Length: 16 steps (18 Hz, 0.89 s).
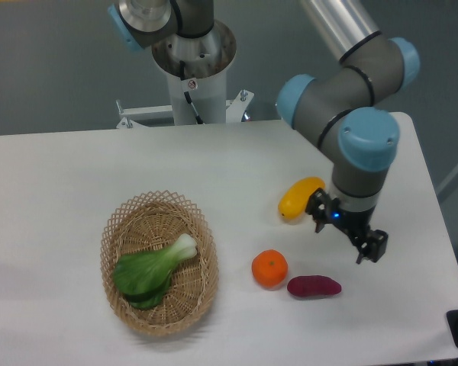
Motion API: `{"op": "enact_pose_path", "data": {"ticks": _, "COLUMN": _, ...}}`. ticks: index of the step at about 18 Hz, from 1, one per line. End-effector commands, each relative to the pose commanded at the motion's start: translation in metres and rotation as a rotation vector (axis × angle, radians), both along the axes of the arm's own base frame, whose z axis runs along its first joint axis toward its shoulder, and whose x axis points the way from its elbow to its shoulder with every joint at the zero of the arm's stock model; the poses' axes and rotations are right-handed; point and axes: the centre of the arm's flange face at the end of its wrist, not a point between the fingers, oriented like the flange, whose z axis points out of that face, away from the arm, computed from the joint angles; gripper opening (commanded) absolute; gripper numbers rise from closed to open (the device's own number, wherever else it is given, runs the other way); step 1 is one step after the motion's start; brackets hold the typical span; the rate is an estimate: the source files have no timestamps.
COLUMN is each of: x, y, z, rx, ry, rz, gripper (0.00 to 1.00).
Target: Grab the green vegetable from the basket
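Inside basket point(116, 236), green vegetable point(153, 268) half-hides lower leaves.
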Motion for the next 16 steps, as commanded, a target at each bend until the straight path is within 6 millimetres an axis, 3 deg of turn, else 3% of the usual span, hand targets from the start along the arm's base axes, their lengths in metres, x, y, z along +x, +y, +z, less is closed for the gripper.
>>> {"op": "enact_pose_path", "data": {"ticks": 5, "x": 0.054, "y": 0.035, "z": -0.001, "rx": 0.017, "ry": -0.028, "rz": 0.052, "gripper": 1.00}}
{"op": "enact_pose_path", "data": {"ticks": 10, "x": 0.134, "y": 0.079, "z": -0.018, "rx": 0.007, "ry": -0.069, "rz": 0.114, "gripper": 1.00}}
{"op": "enact_pose_path", "data": {"ticks": 13, "x": 0.169, "y": 0.088, "z": -0.031, "rx": -0.010, "ry": -0.088, "rz": 0.102, "gripper": 1.00}}
{"op": "enact_pose_path", "data": {"ticks": 16, "x": 0.199, "y": 0.082, "z": -0.051, "rx": -0.048, "ry": -0.117, "rz": 0.094, "gripper": 1.00}}
